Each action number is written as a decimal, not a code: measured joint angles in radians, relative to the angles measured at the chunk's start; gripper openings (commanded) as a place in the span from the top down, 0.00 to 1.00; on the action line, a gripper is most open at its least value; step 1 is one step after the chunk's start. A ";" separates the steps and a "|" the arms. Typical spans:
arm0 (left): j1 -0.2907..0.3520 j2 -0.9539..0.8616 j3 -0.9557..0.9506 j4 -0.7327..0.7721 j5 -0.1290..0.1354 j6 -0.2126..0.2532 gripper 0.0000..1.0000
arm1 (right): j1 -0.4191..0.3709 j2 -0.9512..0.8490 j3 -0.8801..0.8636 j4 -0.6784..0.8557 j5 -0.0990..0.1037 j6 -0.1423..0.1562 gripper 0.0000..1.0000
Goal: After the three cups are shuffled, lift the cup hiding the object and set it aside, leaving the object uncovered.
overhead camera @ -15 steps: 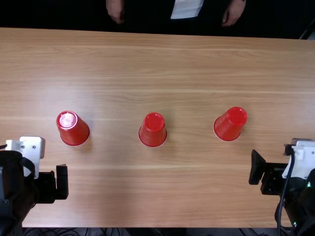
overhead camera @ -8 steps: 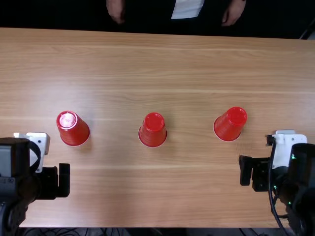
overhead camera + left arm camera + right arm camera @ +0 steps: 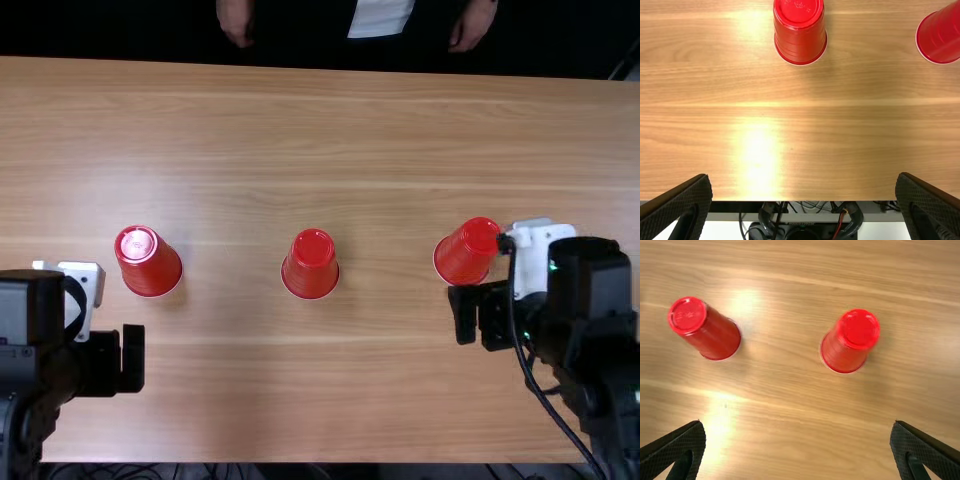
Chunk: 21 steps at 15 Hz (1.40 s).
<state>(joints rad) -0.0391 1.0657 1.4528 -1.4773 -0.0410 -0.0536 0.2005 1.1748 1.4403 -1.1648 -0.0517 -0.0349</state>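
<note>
Three red cups stand upside down in a row on the wooden table: the left cup [image 3: 148, 262] [image 3: 800, 30], the middle cup [image 3: 311, 265] [image 3: 705, 330] [image 3: 940, 35] and the right cup [image 3: 467, 252] [image 3: 850, 342]. No object shows beside any of them. My right gripper [image 3: 800, 460] is open and holds nothing. One of its fingers [image 3: 465, 315] sits just in front of the right cup, apart from it. Near the table's front left edge my left gripper [image 3: 800, 220] is open too, and its finger [image 3: 130, 358] lies in front of the left cup, well short of it.
Bare wood of the table [image 3: 320, 130] stretches behind the cups to the far edge. Wide gaps separate the cups. The table's near edge [image 3: 800, 201], with cables below it, lies right under my left gripper.
My right arm has moved forward and to the left, up to the right cup. The left arm has shifted only slightly. The cups have stayed in place.
</note>
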 measured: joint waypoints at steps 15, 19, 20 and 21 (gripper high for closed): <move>0.000 0.000 -0.013 0.040 0.004 0.000 0.00 | 0.362 0.475 0.079 0.253 -0.038 0.006 0.00; 0.000 0.000 -0.041 0.043 0.004 0.001 0.00 | 0.362 0.575 0.101 0.261 -0.038 0.007 0.00; 0.000 0.000 -0.052 0.041 0.004 0.001 0.00 | 0.362 0.581 0.105 0.260 -0.038 0.007 0.00; 0.000 0.000 -0.059 0.042 0.004 0.001 0.00 | 0.362 0.594 0.122 0.264 -0.038 0.006 0.00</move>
<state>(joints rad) -0.0395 1.0657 1.3937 -1.4353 -0.0372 -0.0525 0.5629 1.7691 1.5623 -0.9012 -0.0895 -0.0284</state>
